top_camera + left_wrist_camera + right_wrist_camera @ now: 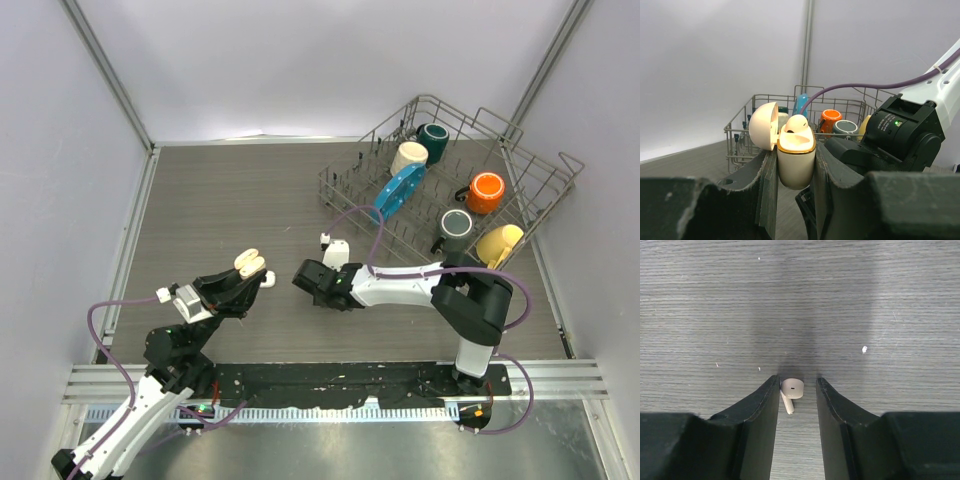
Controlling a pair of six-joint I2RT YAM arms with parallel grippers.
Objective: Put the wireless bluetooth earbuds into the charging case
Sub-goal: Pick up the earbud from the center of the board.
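– Peach-beige bud lay flat on the table, stem toward the wrist camera. Right gripper straddled it, jaws narrow; the left finger looked to touch the head, with a gap on the other side. Not yet gripped, by my reading.

– And the case?

– Pinched upright in the left gripper, held off the table, lid swung open to the side. One bud already sat in it; the other socket could not be seen from that angle.

– Step in hand?

– Pickup of the second peach bud. The next move would call for closing on the head, not the thin stem, then lifting and turning the bud stem-down over the free socket. Small, smooth part: likely to slip or twist in the pads.

– Obstructions?

– A white item, possibly a second case, stood just beside the right gripper and could be knocked on the lift. The two grippers were near each other, so the transfer path was short but tight. Rack with mugs, one orange, sat well apart at the far right.
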